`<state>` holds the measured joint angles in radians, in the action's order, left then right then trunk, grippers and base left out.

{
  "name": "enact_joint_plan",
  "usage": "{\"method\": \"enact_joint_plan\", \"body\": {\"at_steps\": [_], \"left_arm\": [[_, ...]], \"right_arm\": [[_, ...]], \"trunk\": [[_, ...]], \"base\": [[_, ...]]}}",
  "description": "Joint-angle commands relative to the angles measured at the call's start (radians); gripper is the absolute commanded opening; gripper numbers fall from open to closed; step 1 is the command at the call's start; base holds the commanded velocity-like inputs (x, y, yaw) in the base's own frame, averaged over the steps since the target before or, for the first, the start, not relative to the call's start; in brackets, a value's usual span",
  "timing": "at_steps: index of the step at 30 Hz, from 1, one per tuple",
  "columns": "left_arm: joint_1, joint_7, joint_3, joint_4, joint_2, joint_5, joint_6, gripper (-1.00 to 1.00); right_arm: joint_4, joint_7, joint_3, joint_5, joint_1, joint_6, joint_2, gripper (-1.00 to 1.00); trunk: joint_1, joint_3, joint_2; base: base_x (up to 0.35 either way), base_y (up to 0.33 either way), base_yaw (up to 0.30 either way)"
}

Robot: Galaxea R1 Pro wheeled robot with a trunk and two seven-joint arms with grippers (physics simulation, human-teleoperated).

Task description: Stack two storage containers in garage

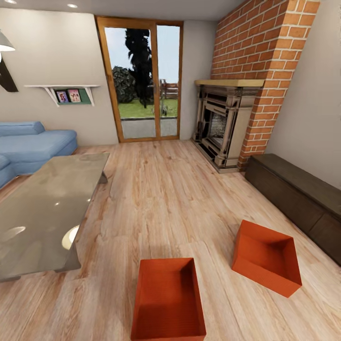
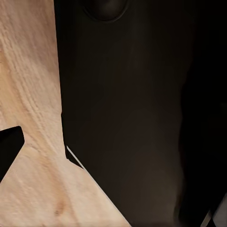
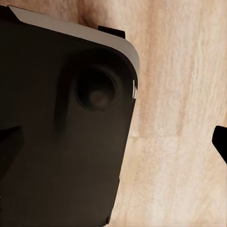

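Observation:
Two orange-red storage containers stand open-topped on the light wood floor of the living room. One storage container (image 1: 168, 300) is nearest, low in the head view's middle. The other (image 1: 267, 258) sits to its right, turned at an angle, close to a dark low cabinet. In the left wrist view my left gripper (image 2: 113, 151) hangs over the plank floor beside my dark body, one dark fingertip (image 2: 9, 149) at the picture's edge. My right gripper (image 3: 113, 142) likewise shows one fingertip (image 3: 221, 143) at the edge. Both look spread wide and hold nothing.
A glass table (image 1: 45, 213) stands at the left with a blue sofa (image 1: 33, 144) behind it. The brick chimney with its fireplace (image 1: 222, 128) is at the back right, and the dark low cabinet (image 1: 298, 194) lines the right wall. A glass door (image 1: 142, 80) is straight ahead.

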<state>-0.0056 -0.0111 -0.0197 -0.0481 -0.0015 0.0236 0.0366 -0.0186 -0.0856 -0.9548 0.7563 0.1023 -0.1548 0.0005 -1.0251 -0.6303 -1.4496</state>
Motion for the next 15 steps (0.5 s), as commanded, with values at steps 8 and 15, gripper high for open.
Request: {"method": "enact_joint_plan", "body": {"at_steps": [8,15], "left_arm": [[0.000,-0.001,-0.002,0.001,0.000,0.002,0.003,1.00],[0.000,-0.001,-0.002,0.001,0.000,0.002,0.003,1.00]], "right_arm": [[-0.001,-0.005,-0.010,0.007,0.000,-0.003,0.005,1.00],[-0.001,-0.006,-0.010,0.007,0.000,-0.006,0.002,1.00]], "trunk": [[0.000,-0.001,0.000],[0.000,-0.010,0.000]], "base": [[0.000,0.000,-0.010],[0.000,0.000,0.000]]}}
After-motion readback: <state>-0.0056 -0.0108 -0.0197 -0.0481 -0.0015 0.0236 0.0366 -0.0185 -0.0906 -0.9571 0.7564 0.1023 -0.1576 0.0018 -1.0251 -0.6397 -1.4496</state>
